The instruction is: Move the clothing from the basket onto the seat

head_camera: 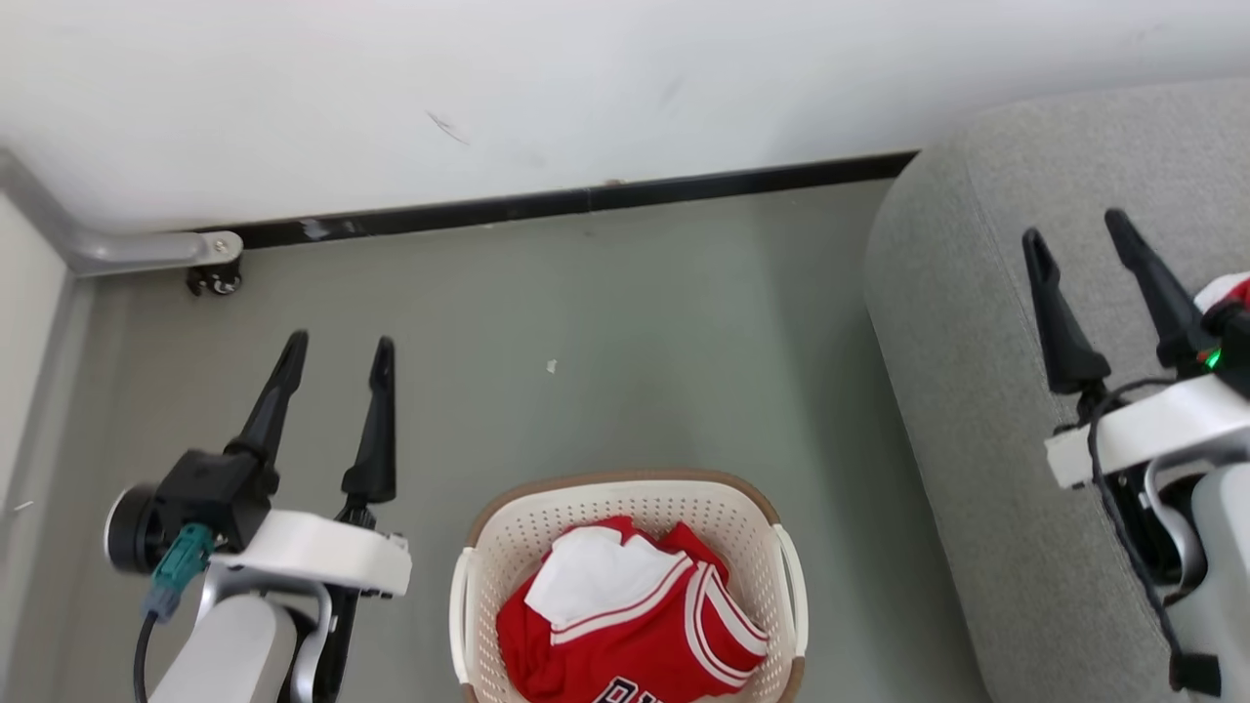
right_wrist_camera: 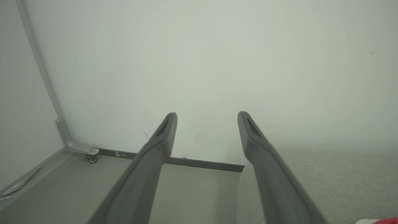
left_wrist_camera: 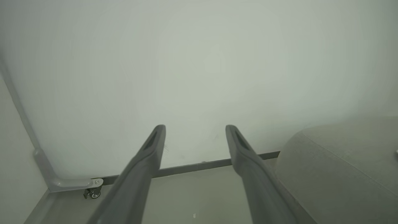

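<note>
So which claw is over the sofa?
The right claw, above the grey sofa; the left claw is over the floor beside the basket.

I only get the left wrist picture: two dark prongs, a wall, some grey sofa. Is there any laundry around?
Observer: Yes. A basket on the floor beside the sofa holds red and white clothing.
Operator: Are the claws holding anything?
Observer: No. The left gripper and the right gripper are both open and empty.
Operator: Anything on the sofa yet?
Observer: A bit of red and white cloth lies on it, close by the right gripper.
</note>
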